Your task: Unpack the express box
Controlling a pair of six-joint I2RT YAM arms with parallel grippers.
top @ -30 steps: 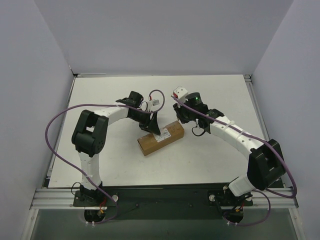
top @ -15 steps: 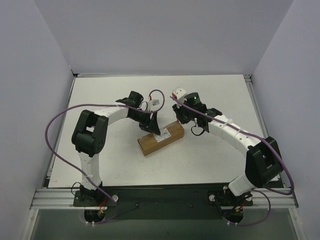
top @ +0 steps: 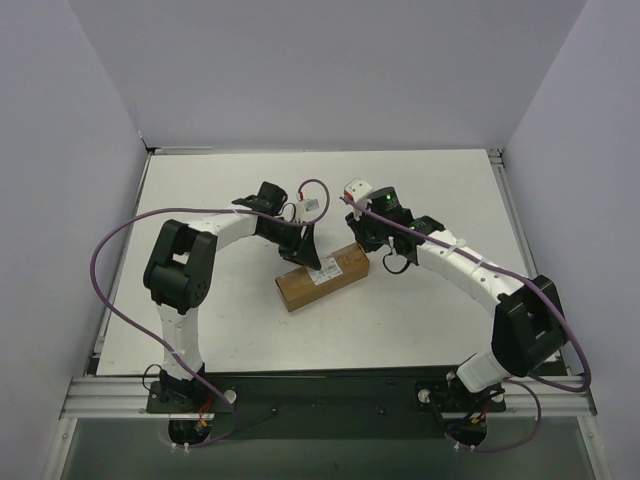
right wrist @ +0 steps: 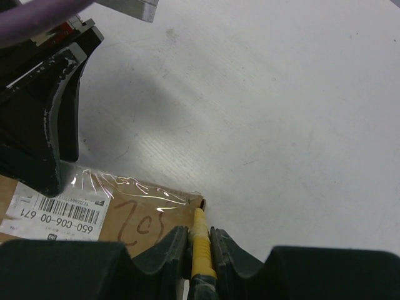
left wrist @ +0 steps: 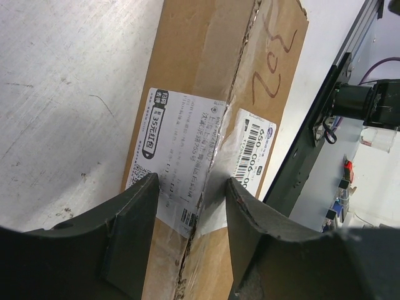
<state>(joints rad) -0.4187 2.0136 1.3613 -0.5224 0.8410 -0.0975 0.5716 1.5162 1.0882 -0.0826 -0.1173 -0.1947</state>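
The express box (top: 322, 274) lies mid-counter (top: 200, 200). The right jaws, clamped on the yellow utility knife (right wrist: 200, 247), have edged its tip to the box's end. The left jaws, half open, grip the box across its labelled edge, so cutting can likely start

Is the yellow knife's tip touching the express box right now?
Touching. In the right wrist view the yellow knife, clamped in the right gripper, has its tip meeting the express box at its end corner; no gap shows.
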